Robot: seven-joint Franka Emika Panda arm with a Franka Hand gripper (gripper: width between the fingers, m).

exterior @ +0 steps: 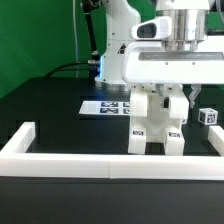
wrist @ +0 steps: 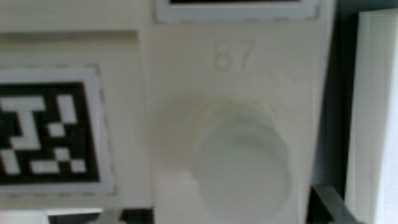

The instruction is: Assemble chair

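- wall [exterior: 110, 166] sits nearest the lens, on the camera side of the jaws and well apart from them.
- gripper [exterior: 172, 98]: jaws together, clamped, as far as i can tell, on an upright post of the chair [exterior: 150, 122]. the chair stands directly under and between the jaws, inside the wall.
- wrist view: the chair's white face fills the frame, with a tag [wrist: 39, 130] on the panel beside it. too close to judge alignment.
- step looks like setting the whole chair piece down and letting go. keep it vertical, lower straight down, don't let the base skid, and release only once flush.
- count: one gripper, one chair, one wall.
- one loose block [exterior: 207, 116] off to the side of the jaws, likely a spare chair part.
- one marker board [exterior: 110, 105] behind the jaws.
- two tags on the chair face the exterior camera.
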